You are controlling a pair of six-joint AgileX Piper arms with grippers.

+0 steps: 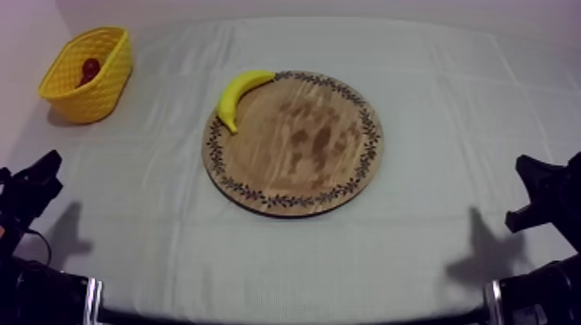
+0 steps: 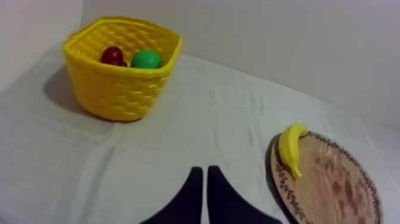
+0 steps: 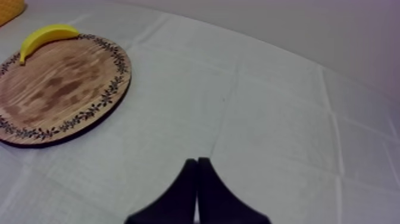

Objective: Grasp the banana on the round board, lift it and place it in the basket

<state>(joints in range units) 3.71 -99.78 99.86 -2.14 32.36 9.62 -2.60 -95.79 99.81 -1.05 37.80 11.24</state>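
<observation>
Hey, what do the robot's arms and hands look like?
The left arm and right arm are black, each with a pale ring in the top view. The left hand and the right hand each have two plain black fingers tapering to narrow tips.

In my right wrist view the edge cuts the woven yellow basket [image 3: 9, 7] to a sliver. Its wall hides the lower halves of the small red fruit [image 2: 112, 55] and a round green toy fruit [image 2: 146, 59], whose kind I cannot tell. Both wrist views crop the round wooden board with a patterned rim [image 2: 333, 190].
</observation>
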